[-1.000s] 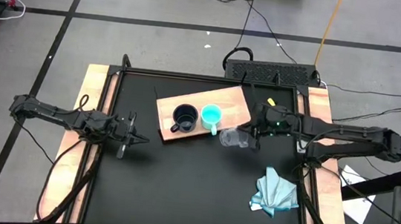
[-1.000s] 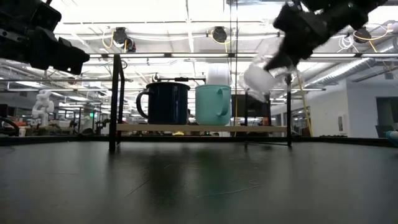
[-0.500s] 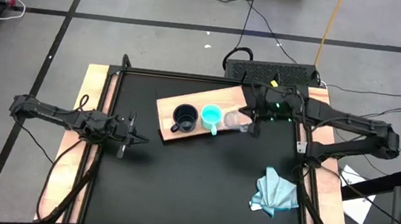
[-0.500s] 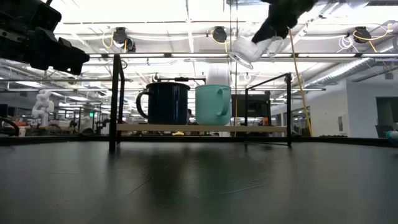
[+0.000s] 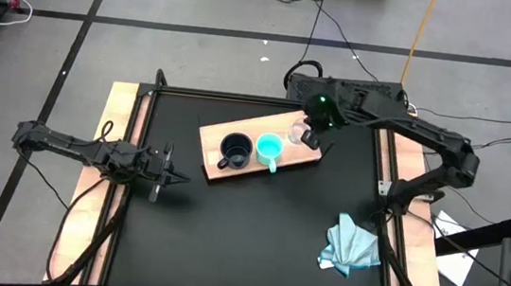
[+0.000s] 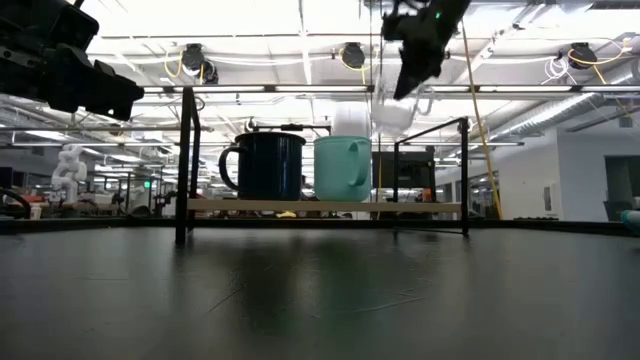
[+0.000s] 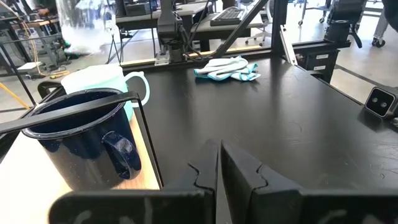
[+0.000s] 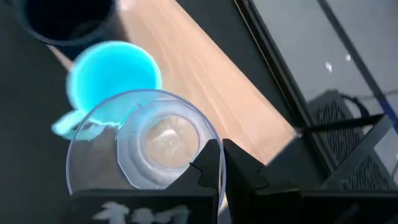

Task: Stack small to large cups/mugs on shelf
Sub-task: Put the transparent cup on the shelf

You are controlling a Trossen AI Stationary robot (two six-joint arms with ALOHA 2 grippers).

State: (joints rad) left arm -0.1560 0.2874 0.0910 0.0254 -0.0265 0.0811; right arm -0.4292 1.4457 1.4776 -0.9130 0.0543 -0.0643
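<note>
Light-blue cloth (image 5: 351,247) lies crumpled on the table (image 5: 227,235) near its right edge, toward the front corner. Cables (image 5: 343,38) cross the floor behind.

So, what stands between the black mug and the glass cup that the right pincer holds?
The turquoise mug stands between the black mug and the glass cup, on the wooden shelf, as the high view shows.

You're in a robotics lab: a black metal-framed test table (image 5: 229,216) stands on a grey taped concrete floor (image 5: 198,56) with loose cables (image 5: 329,27), open-ceiling strip lights (image 6: 250,88) overhead and cluttered workbenches (image 7: 186,12) beyond.
</note>
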